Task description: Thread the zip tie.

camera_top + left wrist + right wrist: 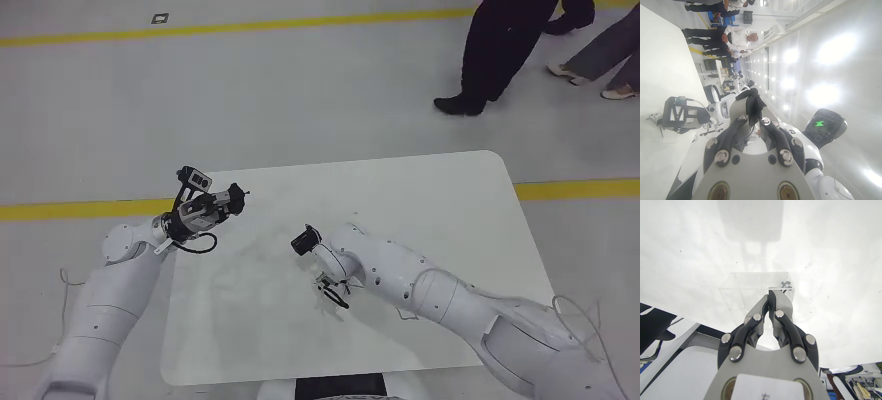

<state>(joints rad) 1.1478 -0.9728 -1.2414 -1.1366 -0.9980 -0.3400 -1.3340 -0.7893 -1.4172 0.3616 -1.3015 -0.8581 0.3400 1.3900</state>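
**Zip tie at right gripper tips, by clear box**

Right gripper (770, 295) clenched, pads pressed together, tips at the rim of a clear plastic box (738, 289) on the white desk (829, 256). Thin black zip tie (785, 284) curled at the box corner just beside those tips, one strand reaching toward them. Cannot tell whether actually pinched. Top view: black loops directly under that gripper, near desk centre. Left gripper (751, 95) also clenched, raised by the desk's left edge, well apart from the tie. Something black bunched at its tips, not identifiable.

White table (450, 200) on grey floor (300, 100) with yellow lines (250, 26)
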